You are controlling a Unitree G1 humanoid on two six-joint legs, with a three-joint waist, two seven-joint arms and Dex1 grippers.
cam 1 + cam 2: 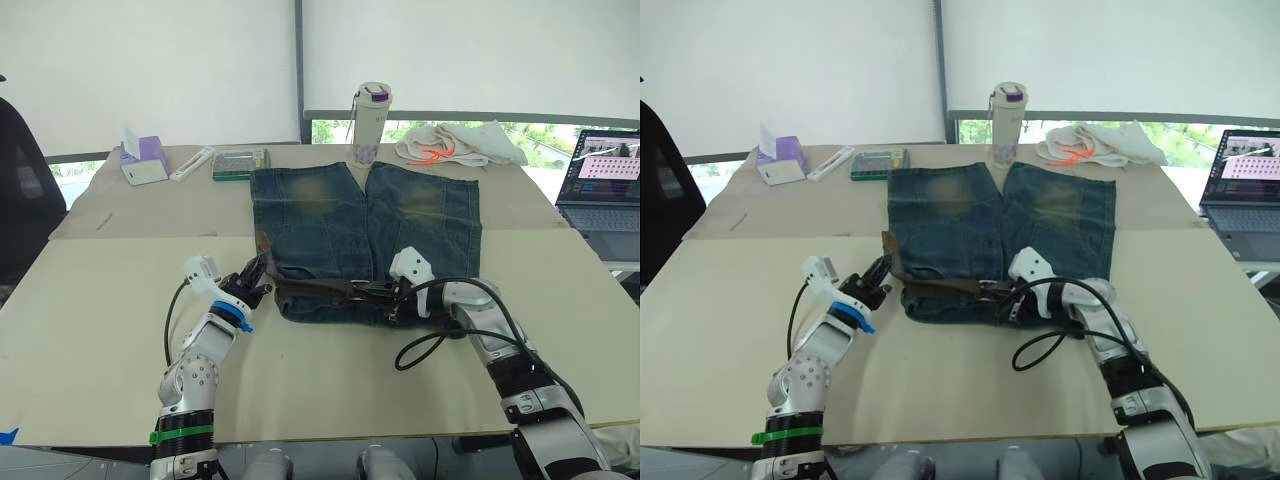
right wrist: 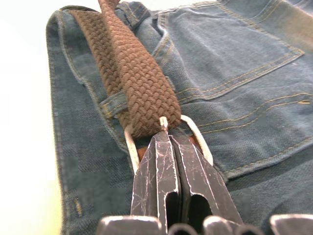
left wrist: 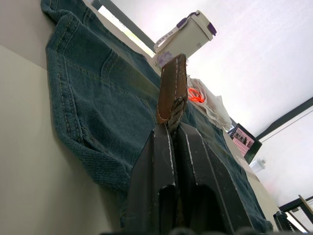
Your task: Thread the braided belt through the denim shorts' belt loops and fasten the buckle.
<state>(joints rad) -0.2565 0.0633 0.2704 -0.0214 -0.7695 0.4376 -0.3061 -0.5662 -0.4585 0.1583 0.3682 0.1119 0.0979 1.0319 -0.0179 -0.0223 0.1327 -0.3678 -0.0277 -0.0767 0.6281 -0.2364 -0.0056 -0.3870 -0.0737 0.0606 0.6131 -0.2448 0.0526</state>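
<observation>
Left pincer: fingers together, clamped on leather tip end of braided belt, just off the left corner of the waistband; tip stands up above the fingers in left wrist view. Right pincer: fingers pressed together, clamped at the buckle, on the prong/strap where the braid meets the silver frame.

Denim shorts lie flat on counter, waistband toward robot, legs pointing away. Belt runs along waistband betw. the two pincers; passes under at least one belt loop near buckle, per right wrist view. Whether remaining loops are threaded: cannot tell. Buckle rests on waistband, near centre. Strap end through buckle; belt unfastened.

Other items, far side of counter, well apart from shorts' waistband:
- white bottle w/ purple cap, upright, just beyond the leg hems
- white cloth w/ orange cord, right of bottle
- purple tissue box, far left
- white stick-shaped item and flat greenish case, betw. tissue box and shorts
- laptop, open, screen lit, at right edge.
</observation>
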